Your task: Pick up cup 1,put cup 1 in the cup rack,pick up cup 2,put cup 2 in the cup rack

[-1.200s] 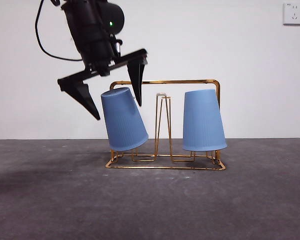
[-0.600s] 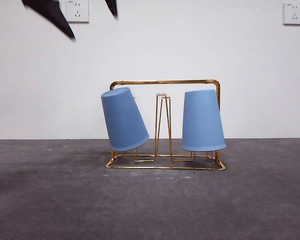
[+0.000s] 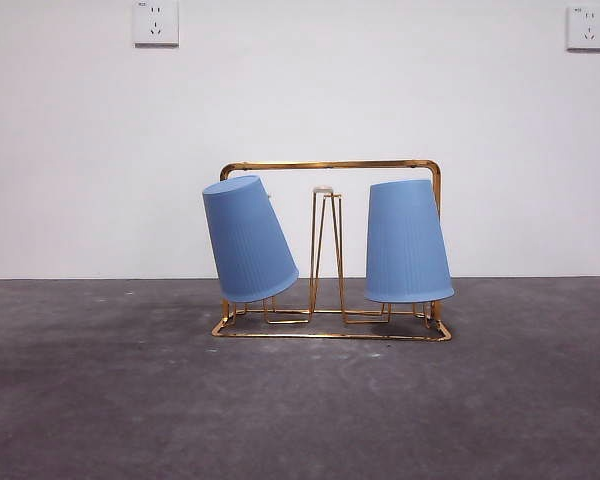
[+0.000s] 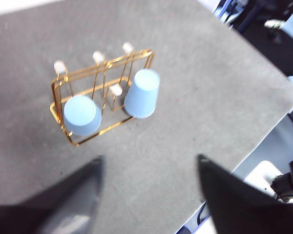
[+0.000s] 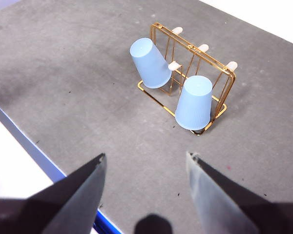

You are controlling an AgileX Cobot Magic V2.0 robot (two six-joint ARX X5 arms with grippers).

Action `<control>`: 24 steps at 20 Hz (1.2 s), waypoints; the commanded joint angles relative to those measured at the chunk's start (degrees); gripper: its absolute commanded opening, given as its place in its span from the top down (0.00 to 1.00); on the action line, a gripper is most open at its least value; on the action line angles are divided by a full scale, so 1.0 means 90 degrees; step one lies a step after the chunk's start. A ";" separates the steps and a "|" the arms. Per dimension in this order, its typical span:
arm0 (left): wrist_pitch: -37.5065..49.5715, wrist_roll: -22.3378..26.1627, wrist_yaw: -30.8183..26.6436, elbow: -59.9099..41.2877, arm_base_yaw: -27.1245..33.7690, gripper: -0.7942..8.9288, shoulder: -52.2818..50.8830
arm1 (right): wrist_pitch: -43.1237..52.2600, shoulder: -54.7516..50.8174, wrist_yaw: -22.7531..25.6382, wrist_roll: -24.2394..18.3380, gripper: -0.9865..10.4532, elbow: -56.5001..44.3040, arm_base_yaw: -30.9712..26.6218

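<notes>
With both arms drawn up high above the worktop (image 3: 100,400), each tool hangs empty: the left tool (image 4: 149,195) has its jaws spread wide with nothing between them, and the right tool (image 5: 145,190) is spread the same way. Neither is near the cups. Below them the cup rack (image 3: 330,165) stands on the grey surface, and both blue cups sit upside down on it. One cup (image 3: 248,240) leans at a tilt over its peg at one end; the other cup (image 3: 408,242) stands nearly upright at the far end, well apart from the first. By my reckoning both placements are done and nothing is left.
</notes>
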 commanded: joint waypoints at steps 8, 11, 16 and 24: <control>0.0002 0.0287 -0.0002 0.0010 -0.0019 0.92 -0.0352 | -0.0121 0.0005 -0.0007 0.0245 0.92 -0.0056 0.0002; 0.0002 0.0289 -0.0005 0.0010 -0.0019 0.92 -0.0284 | -0.0124 0.0005 0.0012 0.0238 0.91 -0.0053 0.0002; 0.0002 0.0291 -0.0002 0.0010 -0.0019 0.92 -0.0177 | -0.0124 0.0005 0.0010 0.0238 0.91 -0.0053 0.0002; 0.0036 0.0498 -0.0010 0.0010 -0.0012 0.92 -0.0104 | -0.0124 0.0005 0.0010 0.0238 0.91 -0.0053 0.0002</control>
